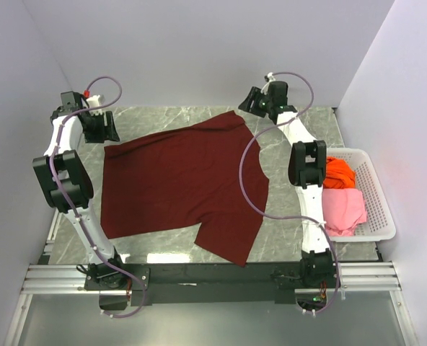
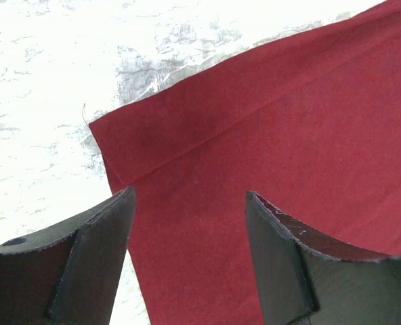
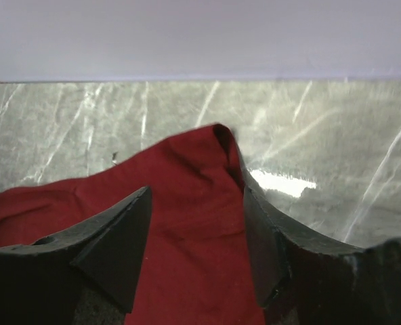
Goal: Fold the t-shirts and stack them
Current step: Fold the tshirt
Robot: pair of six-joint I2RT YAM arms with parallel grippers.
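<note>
Beyond the left gripper's (image 2: 188, 203) left fingertip lies a hemmed corner of the maroon shirt (image 2: 288, 156). The jaws are spread wide and hold nothing. That corner lies flat on the grey marble table (image 2: 38, 135); the fingertips are clear of the cloth.

The right gripper (image 3: 197, 203) is the same, jaws spread and nothing pinched. Just past its fingertips a far corner of the shirt rises in a small puckered peak, with bare table beyond it up to the back wall (image 3: 200, 34).

From the top camera both grippers are at the far side of the table, left in the air near the shirt's far-left corner, right at the far-right peak. The maroon shirt is spread open across the middle of the table between the two arms, mostly flat, with one sleeve pointing at the near edge.

A white basket (image 1: 381, 198) sits at the table's right edge, just beside the right arm. It holds two crumpled shirts — the orange shirt (image 1: 340, 173) at the far end and the pink shirt (image 1: 343, 207) nearer, touching each other.
</note>
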